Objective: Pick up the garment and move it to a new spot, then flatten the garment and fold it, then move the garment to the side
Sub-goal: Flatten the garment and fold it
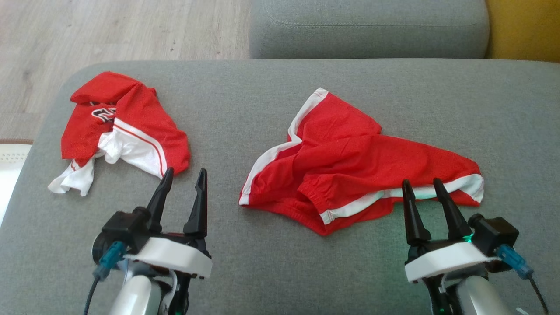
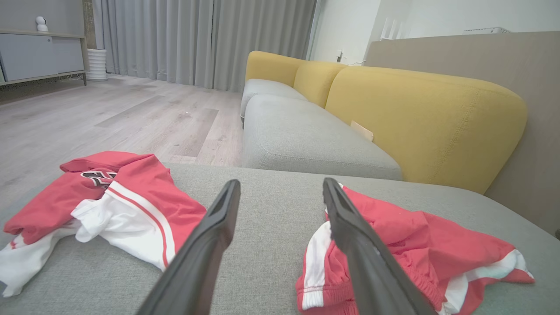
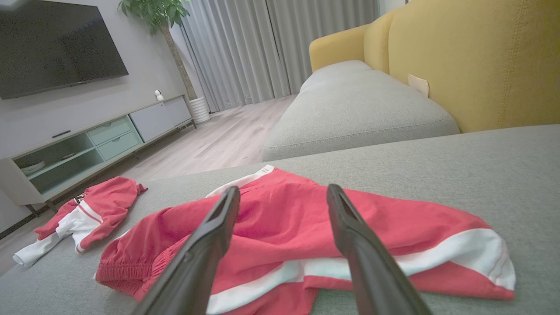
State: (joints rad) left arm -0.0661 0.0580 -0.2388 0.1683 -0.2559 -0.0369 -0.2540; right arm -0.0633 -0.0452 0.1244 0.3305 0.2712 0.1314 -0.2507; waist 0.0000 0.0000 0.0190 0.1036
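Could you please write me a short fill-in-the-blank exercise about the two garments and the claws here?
1. The red shorts have ___ trim.
2. The jersey lies on the robot's ___ of the shorts.
3. The left claw and the right claw are both ___.
4. Both garments lie on a ___ cushion.
Missing words: white, left, open, grey.

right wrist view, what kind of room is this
Most likely a home living room: a television on the wall, a low media cabinet below it, a grey and yellow sofa, and floor-length curtains.
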